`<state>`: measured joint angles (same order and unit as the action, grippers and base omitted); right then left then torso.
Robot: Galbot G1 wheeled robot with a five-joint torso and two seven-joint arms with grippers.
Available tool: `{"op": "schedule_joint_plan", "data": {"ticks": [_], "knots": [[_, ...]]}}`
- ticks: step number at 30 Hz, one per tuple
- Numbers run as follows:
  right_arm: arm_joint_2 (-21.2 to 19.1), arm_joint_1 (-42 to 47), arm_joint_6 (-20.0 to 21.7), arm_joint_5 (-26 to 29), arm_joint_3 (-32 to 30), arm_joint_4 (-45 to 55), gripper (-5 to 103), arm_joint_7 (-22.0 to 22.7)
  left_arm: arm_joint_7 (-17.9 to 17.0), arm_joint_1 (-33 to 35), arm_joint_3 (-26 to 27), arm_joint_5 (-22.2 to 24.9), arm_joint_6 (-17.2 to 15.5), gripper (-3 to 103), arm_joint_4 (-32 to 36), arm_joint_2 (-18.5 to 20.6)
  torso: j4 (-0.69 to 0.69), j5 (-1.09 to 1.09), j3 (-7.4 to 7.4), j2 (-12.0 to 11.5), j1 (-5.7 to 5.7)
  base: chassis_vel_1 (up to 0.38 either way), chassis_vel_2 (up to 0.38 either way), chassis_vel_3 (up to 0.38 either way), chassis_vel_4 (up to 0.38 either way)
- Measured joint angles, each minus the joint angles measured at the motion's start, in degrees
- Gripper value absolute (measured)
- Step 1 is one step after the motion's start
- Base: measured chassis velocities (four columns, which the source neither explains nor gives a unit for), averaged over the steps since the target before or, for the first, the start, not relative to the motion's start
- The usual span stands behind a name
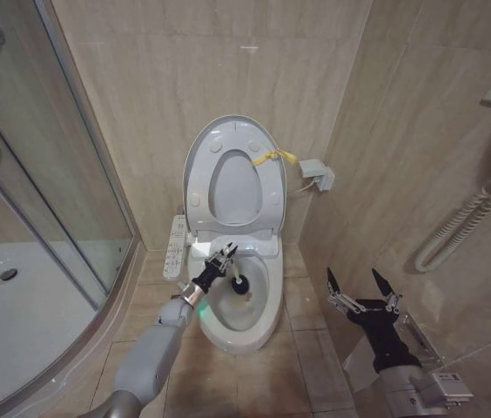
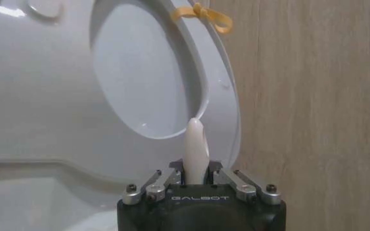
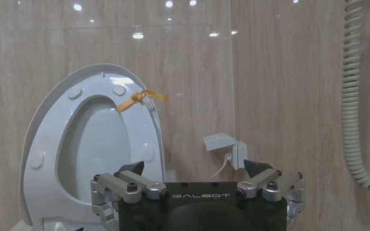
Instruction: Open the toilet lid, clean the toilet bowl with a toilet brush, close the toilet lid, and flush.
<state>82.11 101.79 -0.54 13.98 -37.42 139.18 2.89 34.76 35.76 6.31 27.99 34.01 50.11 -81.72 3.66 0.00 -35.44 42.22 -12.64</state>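
Scrubbing inside the toilet bowl (image 1: 258, 318), the toilet lid (image 1: 200, 155) standing raised against the wall. Left gripper (image 1: 222, 260) clamping the toilet brush (image 1: 235, 279). Right gripper (image 1: 360, 290) idling beside the bowl, fingers apart. Next, probably: withdrawing brush, lowering lid.

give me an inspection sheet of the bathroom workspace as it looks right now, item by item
Surface: beige floor tiles, nothing lying on them.
Job's things: toilet lid raised against the wall with the seat; toilet brush head down in the toilet bowl.
Clutter: nothing seen.
Grippers: left gripper shut on the brush handle over the bowl; right gripper open, idle beside the toilet.
Cables: coiled hose on the right wall; cord at the wall socket.
Surroundings: glass shower enclosure to the left.
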Motion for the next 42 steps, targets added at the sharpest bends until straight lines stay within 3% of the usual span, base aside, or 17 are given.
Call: {"op": "schedule_joint_plan", "data": {"ticks": [6,11,15,19,22,24,27,31,36,39,42], "knots": [[0.0,0.0,0.0,0.0,0.0,0.0,100,0.0,0.24,0.06,-0.88,-0.1,-0.27,22,0.16,-0.74,0.01,0.0,0.0,0.0,0.0,0.0,0.0,0.0,0.0],[0.0,0.0,0.0,0.0,0.0,0.0,100,-0.01,4.36,-0.92,1.77,-7.47,4.04,22,-7.29,-0.96,-0.02,0.0,0.01,0.01,0.01,0.0,0.0,0.0,0.0],[0.0,0.0,0.0,0.0,0.0,0.0,100,0.0,5.59,-1.22,4.18,-11.95,6.08,22,-9.49,-0.67,-0.04,-0.01,-0.01,0.0,0.0,0.0,0.0,0.0,0.0],[0.0,0.0,0.0,0.0,0.0,0.0,100,0.0,5.56,-1.13,3.49,-10.26,5.86,22,-7.2,-0.49,-0.01,0.0,-0.01,0.0,0.0,0.0,0.0,0.0,0.0],[0.0,0.0,0.0,0.0,0.0,0.0,100,0.0,3.68,0.38,-1.14,-1.43,1.87,22,-0.41,-0.15,0.02,0.0,0.0,0.0,0.0,0.0,0.0,0.0,0.0],[0.0,0.0,0.0,0.0,0.0,0.0,100,0.0,2.56,1.28,-2.79,1.54,0.1,22,2.44,0.01,0.03,-0.02,0.0,0.0,0.0,0.0,0.0,0.0,0.0],[0.0,0.0,0.0,0.0,0.0,0.0,100,0.0,2.33,1.83,-3.2,1.64,-0.36,22,3.19,-0.04,0.0,0.01,0.01,0.0,0.01,0.0,0.0,0.0,0.0],[0.0,0.0,0.0,0.0,0.0,0.0,100,0.0,4.63,1.07,0.43,-3.49,3.15,22,-3.91,-0.91,-0.01,0.0,0.01,0.0,0.0,0.0,0.0,0.0,0.0],[0.0,0.0,0.0,0.0,0.0,0.0,100,0.0,5.3,1.12,4.37,-7.91,5.35,22,-5.81,-1.03,-0.01,0.0,-0.01,-0.01,0.0,0.0,0.0,0.0,0.0],[0.0,0.0,0.0,0.0,0.0,0.0,100,0.0,4.66,1.87,3.96,-6.87,4.96,22,-3.3,-0.72,0.0,-0.01,-0.01,0.0,0.0,0.0,0.0,0.0,0.0],[0.0,0.0,0.0,0.0,0.0,0.0,100,0.0,3.94,2.63,1.33,-2.37,3.64,22,0.61,-0.44,0.01,0.0,0.0,0.0,0.0,0.0,0.0,0.0,0.0]]}}
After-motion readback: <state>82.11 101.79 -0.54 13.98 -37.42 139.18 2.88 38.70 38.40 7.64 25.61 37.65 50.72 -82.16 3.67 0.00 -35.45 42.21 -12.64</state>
